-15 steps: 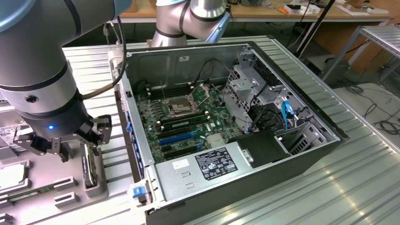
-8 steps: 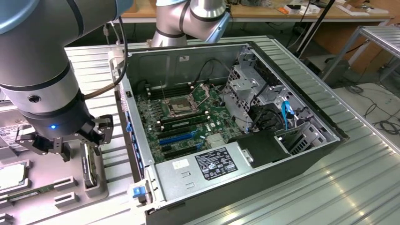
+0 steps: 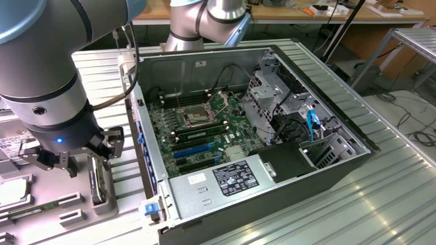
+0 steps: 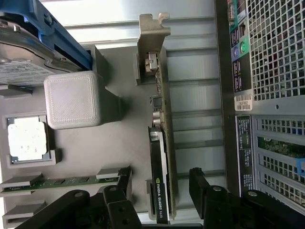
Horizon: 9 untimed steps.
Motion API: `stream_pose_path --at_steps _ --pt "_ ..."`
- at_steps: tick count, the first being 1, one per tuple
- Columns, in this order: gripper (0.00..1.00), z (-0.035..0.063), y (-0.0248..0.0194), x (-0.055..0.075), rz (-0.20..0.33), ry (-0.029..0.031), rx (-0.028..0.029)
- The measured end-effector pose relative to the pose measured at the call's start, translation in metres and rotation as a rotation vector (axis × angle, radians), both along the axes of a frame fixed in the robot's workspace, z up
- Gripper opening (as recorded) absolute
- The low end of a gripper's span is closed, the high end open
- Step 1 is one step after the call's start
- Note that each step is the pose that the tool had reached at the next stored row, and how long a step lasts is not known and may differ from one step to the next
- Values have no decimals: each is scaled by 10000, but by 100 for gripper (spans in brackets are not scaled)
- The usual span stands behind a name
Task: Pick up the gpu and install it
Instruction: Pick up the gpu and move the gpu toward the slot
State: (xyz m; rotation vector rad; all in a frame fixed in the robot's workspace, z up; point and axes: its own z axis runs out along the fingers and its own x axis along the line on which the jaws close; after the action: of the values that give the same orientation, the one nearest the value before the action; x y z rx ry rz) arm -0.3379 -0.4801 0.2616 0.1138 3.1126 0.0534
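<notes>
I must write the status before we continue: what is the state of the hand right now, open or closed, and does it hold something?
Hand: open, holding nothing; its fingers stand on either side of the gpu, not touching it.

In the exterior view the arm (image 3: 48,76) covers much of the grey tray (image 3: 51,178). The gpu (image 3: 97,181) appears as a thin dark edge below the gripper (image 3: 73,155), its upper part hidden behind the fingers. The hard drive (image 3: 8,145) and the processor (image 3: 10,191) are cut by the frame's edge. In the wrist view one end of the gpu lies between the fingers, still in frame. The memory stick (image 4: 62,182) is cut off, and the label print on the computer case (image 4: 267,71) is too small to read.
</notes>
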Motion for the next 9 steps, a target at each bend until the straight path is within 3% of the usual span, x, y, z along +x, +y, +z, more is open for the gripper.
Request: stream_pose_path --at_steps 4,9 --pt "60 -65 -1 0 14 0 -1" --pt "60 -120 -1 0 766 1 -2"
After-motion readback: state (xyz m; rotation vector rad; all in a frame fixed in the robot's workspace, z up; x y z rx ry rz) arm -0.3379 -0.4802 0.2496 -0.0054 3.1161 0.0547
